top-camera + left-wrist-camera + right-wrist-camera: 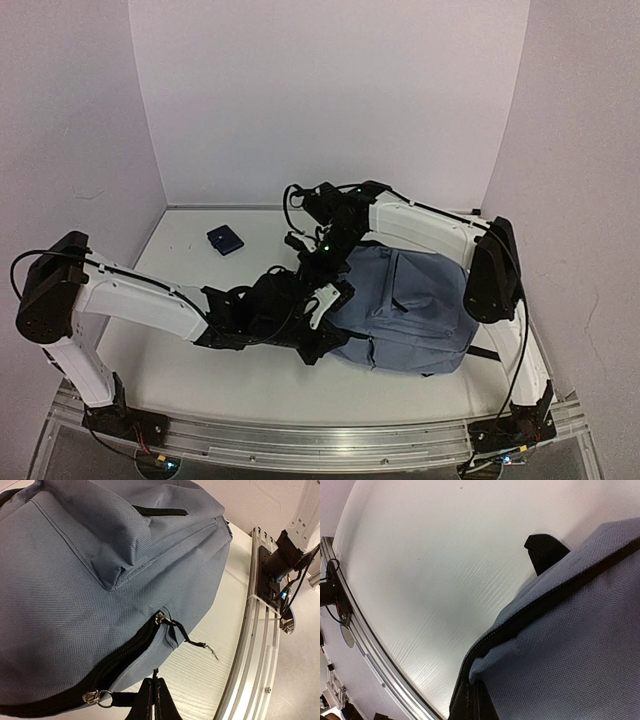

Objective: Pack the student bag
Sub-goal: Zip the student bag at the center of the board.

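Slate-blue backpack (405, 305) lies flat on the right half of the white table (250, 370), its front pocket facing up. At its left edge, the left gripper (153, 700) has its fingers pinched together on the black zipper pull (122, 698). The right gripper (471, 700) is clamped on the backpack's fabric beside the zipper. A small dark-blue book (225, 240) lies well apart at the far left.

On white table (200, 365): large slate-blue fabric backpack (410, 310), right of centre. Small dark-blue flat square item (225, 240) behind and left of it, well apart.
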`<state>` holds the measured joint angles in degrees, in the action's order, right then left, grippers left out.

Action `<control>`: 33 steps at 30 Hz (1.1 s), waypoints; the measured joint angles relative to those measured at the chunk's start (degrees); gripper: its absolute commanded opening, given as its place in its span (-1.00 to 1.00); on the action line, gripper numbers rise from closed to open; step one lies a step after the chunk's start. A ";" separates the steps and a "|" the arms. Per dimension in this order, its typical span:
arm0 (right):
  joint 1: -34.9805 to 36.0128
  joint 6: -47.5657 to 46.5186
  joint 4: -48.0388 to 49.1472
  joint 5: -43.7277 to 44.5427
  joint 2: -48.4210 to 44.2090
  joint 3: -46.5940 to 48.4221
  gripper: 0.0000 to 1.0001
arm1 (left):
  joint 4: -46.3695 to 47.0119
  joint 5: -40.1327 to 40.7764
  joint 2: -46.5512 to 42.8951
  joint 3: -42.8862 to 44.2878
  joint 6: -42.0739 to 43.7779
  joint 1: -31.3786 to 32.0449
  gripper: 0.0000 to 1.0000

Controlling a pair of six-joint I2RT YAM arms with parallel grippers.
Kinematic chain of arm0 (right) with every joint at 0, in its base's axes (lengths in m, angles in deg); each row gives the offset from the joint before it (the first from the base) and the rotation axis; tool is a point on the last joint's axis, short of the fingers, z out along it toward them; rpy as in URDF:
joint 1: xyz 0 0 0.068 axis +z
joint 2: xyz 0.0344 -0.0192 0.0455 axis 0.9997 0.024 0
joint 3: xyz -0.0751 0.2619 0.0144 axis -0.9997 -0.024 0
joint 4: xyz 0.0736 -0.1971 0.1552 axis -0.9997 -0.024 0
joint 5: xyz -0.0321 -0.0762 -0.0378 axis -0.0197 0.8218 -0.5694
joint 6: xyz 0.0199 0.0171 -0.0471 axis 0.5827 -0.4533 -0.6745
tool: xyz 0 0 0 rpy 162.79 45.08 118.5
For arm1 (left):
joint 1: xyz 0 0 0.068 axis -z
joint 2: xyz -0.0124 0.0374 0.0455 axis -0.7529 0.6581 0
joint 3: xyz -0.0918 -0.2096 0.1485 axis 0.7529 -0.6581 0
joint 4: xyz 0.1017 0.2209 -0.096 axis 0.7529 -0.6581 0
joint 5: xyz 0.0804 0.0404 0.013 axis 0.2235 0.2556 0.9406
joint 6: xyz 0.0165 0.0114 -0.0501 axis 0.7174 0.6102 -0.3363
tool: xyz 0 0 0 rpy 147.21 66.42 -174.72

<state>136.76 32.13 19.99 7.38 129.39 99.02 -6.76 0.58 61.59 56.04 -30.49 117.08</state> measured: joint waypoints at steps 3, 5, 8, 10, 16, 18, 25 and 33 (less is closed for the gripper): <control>0.02 1.42 0.20 -0.54 0.90 0.03 -1.00 | 0.02 0.16 2.03 1.26 0.63 1.06 -1.00; 0.04 2.26 0.29 -0.70 1.22 0.16 -1.00 | 0.03 0.13 2.90 1.98 0.90 1.61 -1.00; 0.04 3.31 0.38 -0.82 1.62 0.74 -1.00 | 0.22 0.15 4.21 3.73 1.27 2.82 -1.00; 0.04 3.79 0.49 -0.90 1.77 1.01 -1.00 | 0.62 0.18 4.99 4.73 1.63 3.55 -1.00; 0.04 4.77 1.27 -1.64 2.69 1.81 -1.00 | 0.53 0.77 7.19 7.33 2.69 5.38 -0.93; 0.04 4.84 1.47 -2.01 2.84 1.85 -1.00 | 0.58 0.81 7.63 7.74 2.70 5.63 -0.64; -0.57 3.40 8.21 -1.95 2.50 1.59 0.13 | 1.43 -3.51 4.83 5.45 0.04 7.97 0.17; -4.69 -1.10 11.11 -1.57 -11.19 -7.54 0.84 | -0.54 -3.68 -7.23 1.69 -3.83 -1.93 0.50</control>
<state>132.07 31.02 31.10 5.81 118.19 91.48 -7.30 -3.09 54.36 57.73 -34.32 115.15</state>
